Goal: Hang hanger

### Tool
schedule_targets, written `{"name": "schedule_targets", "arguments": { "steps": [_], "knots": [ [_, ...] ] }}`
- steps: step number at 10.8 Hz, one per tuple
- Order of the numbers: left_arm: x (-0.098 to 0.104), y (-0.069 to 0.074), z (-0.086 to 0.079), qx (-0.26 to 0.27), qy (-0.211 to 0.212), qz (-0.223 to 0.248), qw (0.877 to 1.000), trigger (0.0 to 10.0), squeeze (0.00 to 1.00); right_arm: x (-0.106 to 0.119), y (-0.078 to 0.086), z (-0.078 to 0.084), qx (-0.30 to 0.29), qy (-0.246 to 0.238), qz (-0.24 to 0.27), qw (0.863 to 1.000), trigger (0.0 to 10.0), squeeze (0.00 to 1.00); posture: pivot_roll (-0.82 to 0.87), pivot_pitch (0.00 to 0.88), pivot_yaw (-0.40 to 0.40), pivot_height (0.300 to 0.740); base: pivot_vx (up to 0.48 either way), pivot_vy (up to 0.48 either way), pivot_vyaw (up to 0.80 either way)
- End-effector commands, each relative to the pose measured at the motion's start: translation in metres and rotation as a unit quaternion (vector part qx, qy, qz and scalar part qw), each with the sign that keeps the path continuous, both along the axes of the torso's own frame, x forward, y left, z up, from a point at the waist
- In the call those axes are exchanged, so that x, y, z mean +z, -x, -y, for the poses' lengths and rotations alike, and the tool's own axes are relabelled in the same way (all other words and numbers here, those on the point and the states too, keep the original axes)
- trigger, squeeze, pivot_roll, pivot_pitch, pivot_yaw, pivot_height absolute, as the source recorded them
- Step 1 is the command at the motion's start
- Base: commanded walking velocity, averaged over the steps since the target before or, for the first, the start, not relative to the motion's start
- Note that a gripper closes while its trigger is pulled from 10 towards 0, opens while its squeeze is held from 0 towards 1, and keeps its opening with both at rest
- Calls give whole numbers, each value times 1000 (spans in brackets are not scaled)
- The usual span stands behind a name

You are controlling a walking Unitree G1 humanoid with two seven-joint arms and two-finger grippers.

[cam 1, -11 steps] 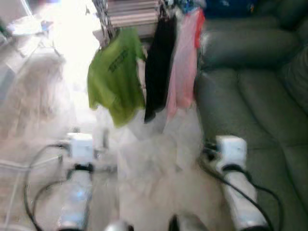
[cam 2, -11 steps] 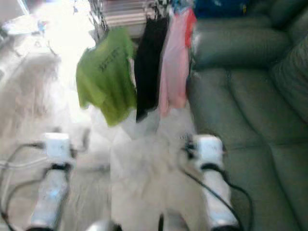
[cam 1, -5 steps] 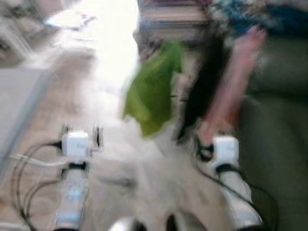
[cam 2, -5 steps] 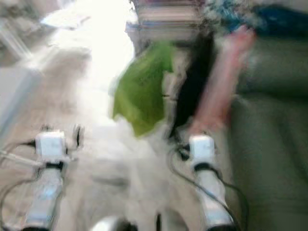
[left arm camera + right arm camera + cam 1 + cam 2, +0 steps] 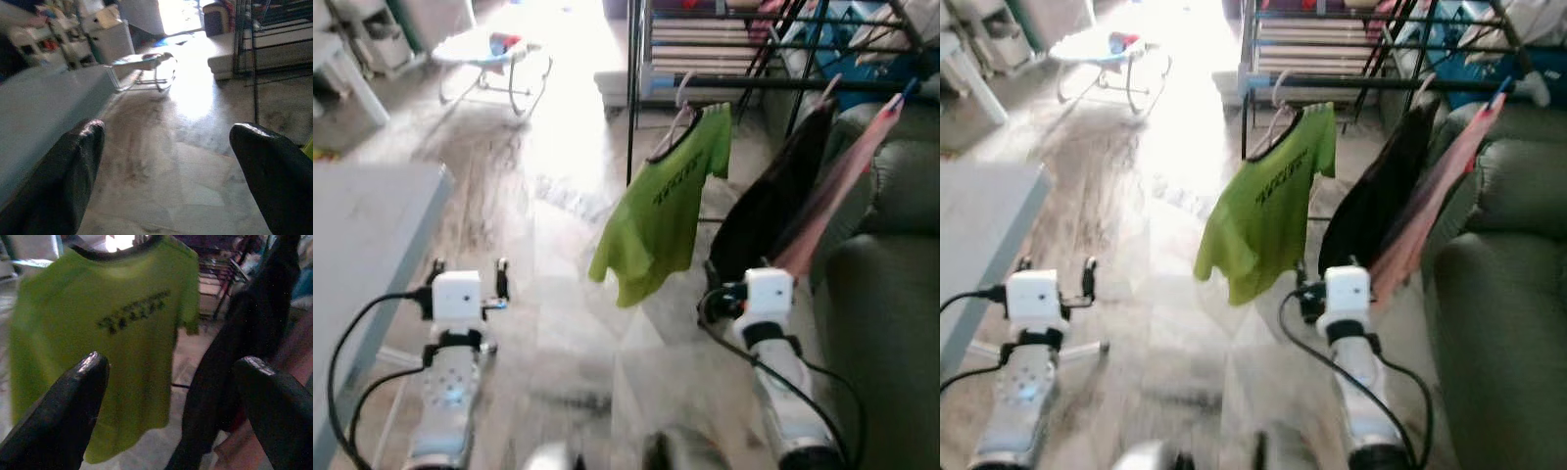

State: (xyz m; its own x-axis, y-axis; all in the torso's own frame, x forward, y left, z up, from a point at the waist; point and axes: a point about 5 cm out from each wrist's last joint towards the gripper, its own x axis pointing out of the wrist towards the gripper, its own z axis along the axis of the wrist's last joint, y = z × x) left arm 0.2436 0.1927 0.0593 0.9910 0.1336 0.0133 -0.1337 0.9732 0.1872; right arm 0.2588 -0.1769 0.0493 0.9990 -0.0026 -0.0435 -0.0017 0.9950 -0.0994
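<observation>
A lime green T-shirt (image 5: pixel 664 211) hangs on a white hanger (image 5: pixel 682 93) from the black bar of a clothes rack (image 5: pixel 754 84). To its right on the same bar hang a black garment (image 5: pixel 769 211) and a pink one (image 5: pixel 832 201). My right gripper (image 5: pixel 172 360) is open and holds nothing. It points at the green T-shirt (image 5: pixel 107 333) from a short way off, and its white wrist (image 5: pixel 769 292) sits below the black garment. My left gripper (image 5: pixel 470 272) is open too, held low over the floor to the left of the rack, well apart from the clothes.
A dark green sofa (image 5: pixel 891 294) fills the right side, close to the rack. A grey flat surface (image 5: pixel 367 225) juts in at the left. A baby bouncer (image 5: pixel 494 49) and white furniture (image 5: pixel 337 54) stand at the back left. Pale tiled floor (image 5: pixel 558 245) lies between.
The whole picture has shifted and sharpened as the camera moved; the rack's bars and the grey surface at the left have come into view. Both arms keep the same pose.
</observation>
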Motion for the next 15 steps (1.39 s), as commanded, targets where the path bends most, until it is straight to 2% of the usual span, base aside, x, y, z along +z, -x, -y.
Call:
{"name": "schedule_targets", "arguments": {
  "steps": [1, 3, 6, 7, 9, 10, 11, 12, 13, 15],
  "knots": [
    [3, 0, 1, -13, -10, 4, 1000, 10000, 0, -4, 1, 3, -14, -10, -11, 1000, 10000, 0, 12, 99, 5, 740, 368, 311, 0],
    [15, -3, -3, -10, -57, 37, 998, 10000, 0, -3, 2, 3, -12, 2, -5, 1000, 10000, 0, 11, 104, 8, 740, 366, 309, 0],
    [12, -6, 5, -73, -62, 28, 995, 10000, 0, -3, 2, 2, -14, 0, -6, 1000, 10000, 0, 13, 101, 6, 740, 368, 307, 0],
    [13, -12, 0, -71, -65, 25, 995, 10000, 0, -3, 1, 1, -9, 1, -6, 1000, 10000, 0, 18, 104, 6, 740, 292, 247, 0],
    [21, -21, -7, -56, -85, 38, 994, 10000, 0, -1, 0, 11, -34, 24, -2, 999, 10000, 0, 20, 109, 4, 740, 0, 0, 0],
    [22, -21, -10, -48, -103, 41, 993, 10000, 0, 3, 0, 14, -43, 62, 10, 997, 10000, 0, 20, 109, 6, 740, 0, 0, 0],
    [21, -22, -7, -51, -96, 38, 993, 10000, 0, 5, -3, 14, -49, 54, 14, 997, 10000, 0, 22, 113, 10, 740, 0, 0, 0],
    [19, -21, -1, -61, -89, 39, 993, 10000, 0, 9, -12, 8, -39, 45, 18, 998, 10000, 0, 25, 118, 16, 740, 0, 0, 0],
    [20, -21, 1, -63, -94, 41, 993, 10000, 0, 16, -20, 1, -16, 60, 31, 998, 10000, 0, 29, 122, 22, 740, 0, 0, 0],
    [15, -19, 4, -73, -94, 35, 992, 10000, 0, 28, -46, 0, 11, 80, 29, 996, 10000, 0, 31, 125, 16, 740, 0, 0, 0]
  ]
}}
